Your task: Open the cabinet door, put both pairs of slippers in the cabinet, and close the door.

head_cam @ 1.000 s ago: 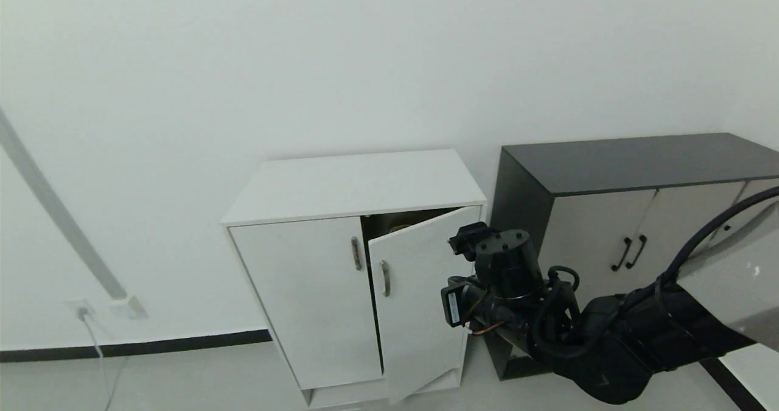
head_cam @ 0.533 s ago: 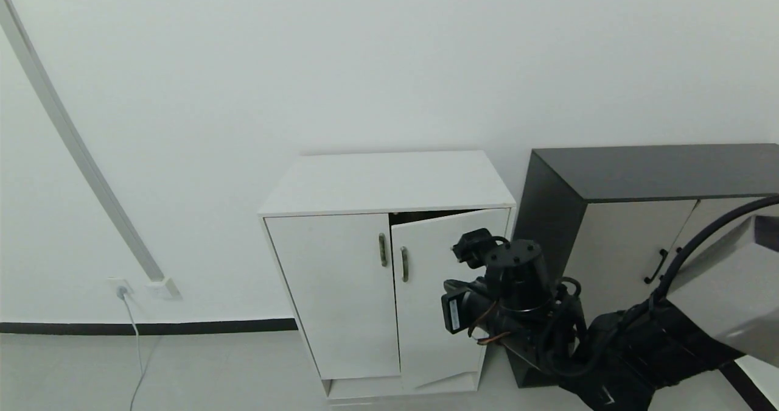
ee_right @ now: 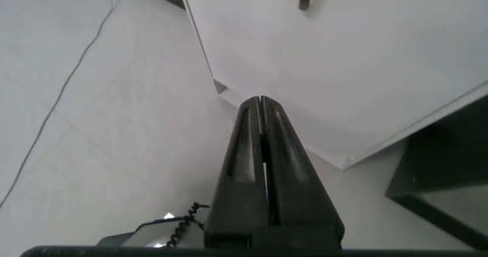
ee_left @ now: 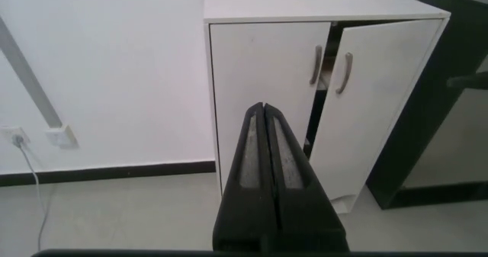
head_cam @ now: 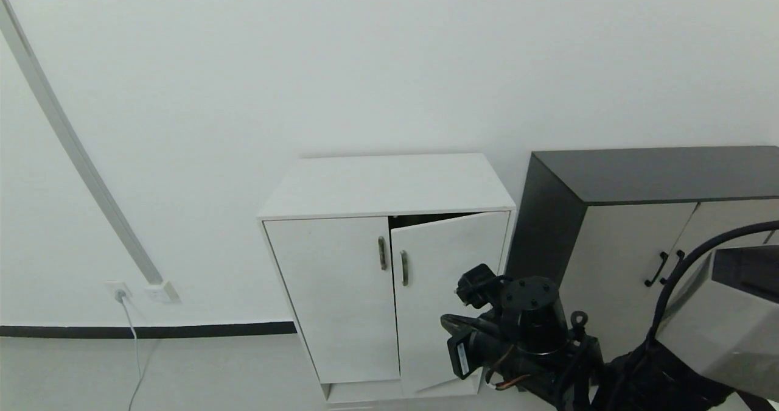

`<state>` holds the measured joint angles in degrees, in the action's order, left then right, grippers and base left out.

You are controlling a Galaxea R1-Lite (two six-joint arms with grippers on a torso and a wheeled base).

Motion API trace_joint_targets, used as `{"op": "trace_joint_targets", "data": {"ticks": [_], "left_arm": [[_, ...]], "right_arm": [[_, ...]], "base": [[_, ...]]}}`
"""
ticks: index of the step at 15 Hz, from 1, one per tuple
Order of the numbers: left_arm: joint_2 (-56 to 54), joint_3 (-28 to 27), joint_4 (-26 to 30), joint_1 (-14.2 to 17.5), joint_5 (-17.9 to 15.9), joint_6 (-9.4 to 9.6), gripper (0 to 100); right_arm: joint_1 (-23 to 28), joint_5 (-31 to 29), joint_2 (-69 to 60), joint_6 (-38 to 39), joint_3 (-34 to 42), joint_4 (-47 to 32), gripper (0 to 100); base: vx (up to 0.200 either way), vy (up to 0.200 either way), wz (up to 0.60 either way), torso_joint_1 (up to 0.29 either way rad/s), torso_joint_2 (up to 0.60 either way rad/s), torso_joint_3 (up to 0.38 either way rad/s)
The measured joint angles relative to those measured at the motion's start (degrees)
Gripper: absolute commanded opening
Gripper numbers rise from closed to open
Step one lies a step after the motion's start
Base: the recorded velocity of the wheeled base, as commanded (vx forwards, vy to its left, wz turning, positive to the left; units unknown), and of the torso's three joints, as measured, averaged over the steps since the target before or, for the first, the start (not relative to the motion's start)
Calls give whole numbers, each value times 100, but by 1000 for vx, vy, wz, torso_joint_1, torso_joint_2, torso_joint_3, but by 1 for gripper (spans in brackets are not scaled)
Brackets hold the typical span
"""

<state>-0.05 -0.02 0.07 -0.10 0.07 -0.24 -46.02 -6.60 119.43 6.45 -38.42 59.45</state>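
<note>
White cabinet (head_cam: 377, 182): stands on the floor (head_cam: 152, 374) against the wall, with a dark cabinet (head_cam: 645, 173) just beside it on the robot's right.
Left door (head_cam: 331, 295): shut flush with the cabinet front.
Right door (head_cam: 450, 277): ajar by a little. Its handle (head_cam: 404, 268) edge stands out from the front, and a dark wedge of gap runs along its top. The gap is too narrow to tell what lies inside.
Right arm (head_cam: 529, 326): low in front of the right door's lower outer corner, near the seam between the two cabinets.
Right gripper (ee_right: 261, 103): jaws pressed together with nothing between them, tip aimed at the bottom edge of the ajar door and the floor below it, apart from the panel.
Left gripper (ee_left: 264, 108): jaws likewise closed flat and empty, held back from the cabinet and facing its front, well apart from both doors.
Step in hand: judged to be the closing of the door, the last part of the task, with the door nearly home.
Next move: likely a push on the door's face close to the handle edge, where leverage is best, carried straight toward the cabinet until the panel sits level with the left door.
Care needed: closed jaws make a blunt pusher, but a push near the hinge side would do little, and the door may spring back if released early.
</note>
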Motion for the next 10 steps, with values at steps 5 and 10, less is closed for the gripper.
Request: {"op": "trace_joint_targets", "data": {"ticks": [5, 10], "left_arm": [[0, 0, 2, -1, -7, -2, 0], [0, 2, 9, 0, 9, -7, 0]], "right_arm": [[-4, -5, 188, 1, 11, 95, 0], [151, -2, 457, 11, -357, 89, 0]], "base": [[200, 0, 0, 4, 4, 1], [40, 0, 0, 1, 0, 0]]}}
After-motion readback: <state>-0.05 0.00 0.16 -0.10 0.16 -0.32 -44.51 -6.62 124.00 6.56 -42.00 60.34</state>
